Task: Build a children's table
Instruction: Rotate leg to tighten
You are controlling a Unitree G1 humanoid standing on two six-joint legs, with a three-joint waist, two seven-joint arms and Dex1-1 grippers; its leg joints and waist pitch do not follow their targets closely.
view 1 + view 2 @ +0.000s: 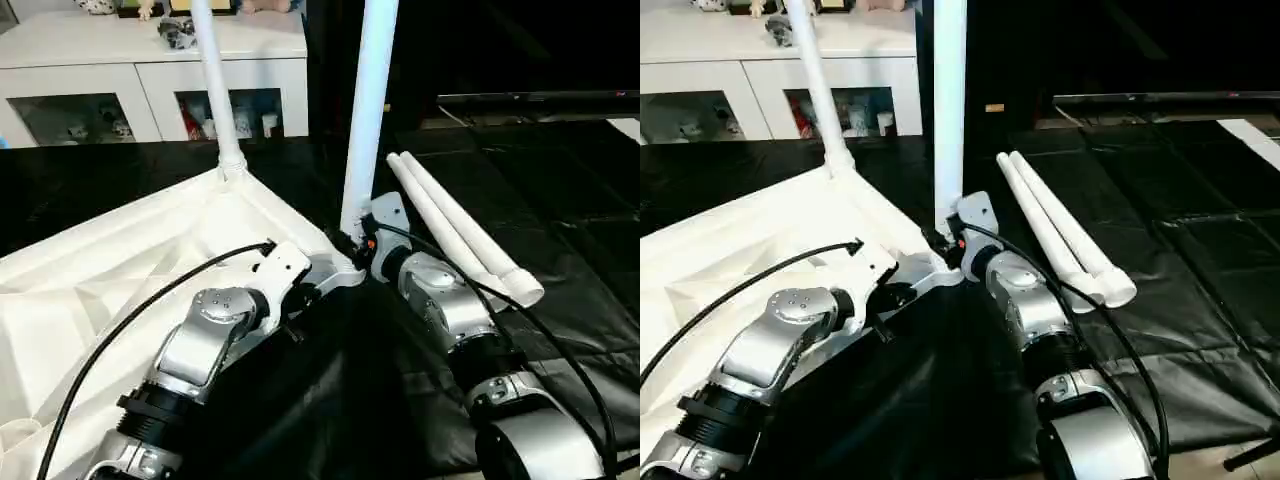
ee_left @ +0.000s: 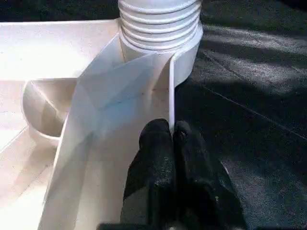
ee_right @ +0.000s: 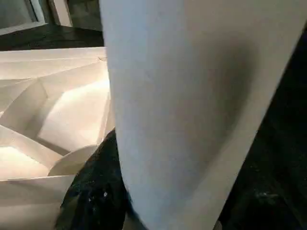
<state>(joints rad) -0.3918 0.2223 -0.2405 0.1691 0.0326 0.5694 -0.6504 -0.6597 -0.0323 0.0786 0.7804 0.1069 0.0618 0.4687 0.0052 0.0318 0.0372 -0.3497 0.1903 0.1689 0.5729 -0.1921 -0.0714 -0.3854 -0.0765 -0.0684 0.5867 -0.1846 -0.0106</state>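
Table leg (image 1: 368, 110) stands upright in right pincer (image 1: 352, 240) — left pincer (image 2: 171, 139) closed.

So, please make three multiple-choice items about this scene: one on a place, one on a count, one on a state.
1. Where do the loose white plastic tube legs lie?
A. on the black floor mat
B. on the white cabinet
C. inside the tabletop

2. How many legs stand upright in the upside-down white ribbed tabletop?
A. none
B. two
C. four

3. The left gripper is
A. wide open
B. holding a leg
C. shut at the tabletop's rim

Key: 1 A, they rest on the mat; 2 B, the far leg and near leg rise from corners; 3 C, fingers together.
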